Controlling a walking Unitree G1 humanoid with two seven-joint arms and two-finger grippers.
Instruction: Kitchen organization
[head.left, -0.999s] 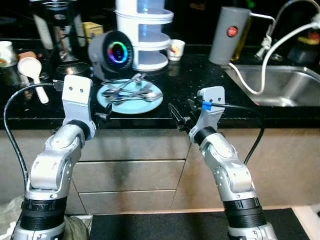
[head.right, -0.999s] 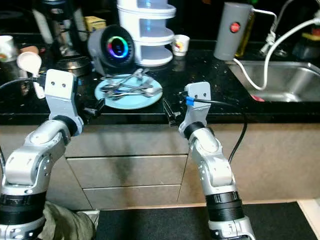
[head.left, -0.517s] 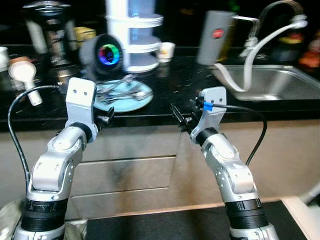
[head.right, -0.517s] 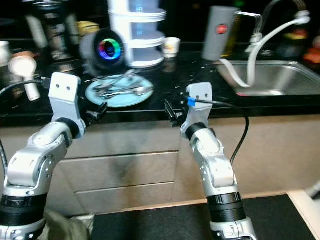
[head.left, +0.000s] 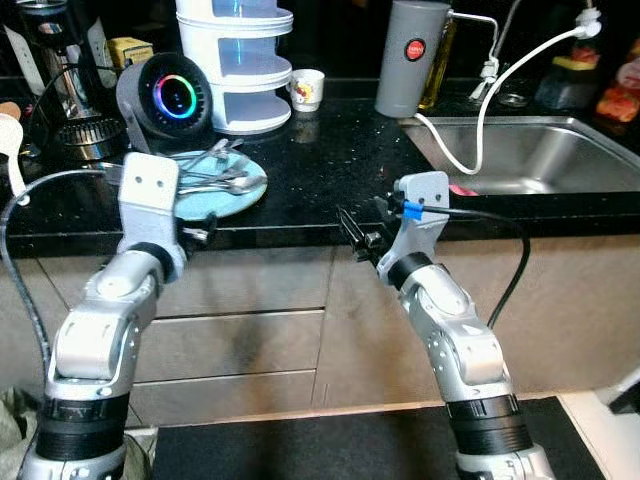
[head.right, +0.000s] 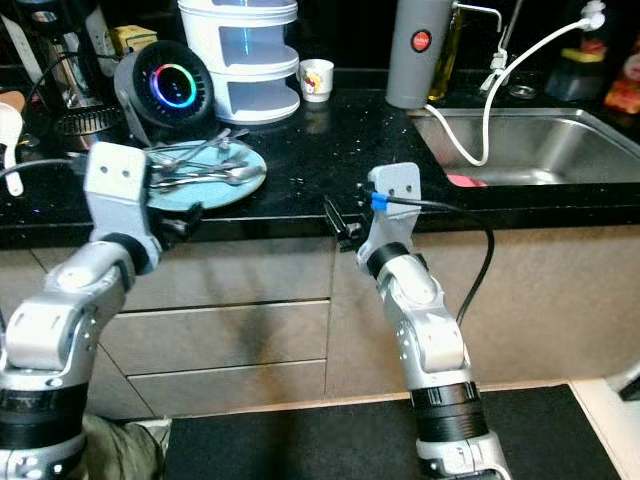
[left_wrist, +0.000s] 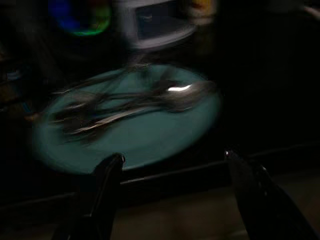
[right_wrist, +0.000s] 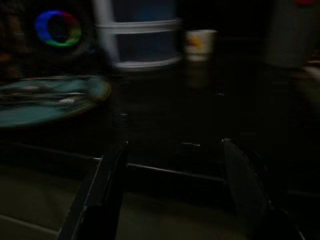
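Observation:
A light blue plate (head.left: 252, 187) rests on the black counter (head.left: 340, 170) near its front edge, with several spoons and forks (head.left: 213, 173) piled on it. My left gripper (head.left: 198, 233) hovers at the counter's front edge just before the plate; in the left wrist view its fingers (left_wrist: 105, 190) stand open, the plate (left_wrist: 140, 140) and a shiny spoon (left_wrist: 185, 95) between them and beyond. My right gripper (head.left: 357, 237) is held at the counter edge to the right of the plate, open and empty (right_wrist: 172, 145).
Behind the plate stand a round speaker with a glowing ring (head.left: 165, 95), a white tiered container (head.left: 235, 60) and a small cup (head.left: 307, 88). A grey cylinder (head.left: 410, 58), a white hose (head.left: 480, 120) and a steel sink (head.left: 520, 150) are to the right. Drawers (head.left: 240, 330) lie below.
The whole picture has shifted left and sharpened, so the camera has turned right. Both grippers stay open at the counter edge, with the left one still in front of the plate.

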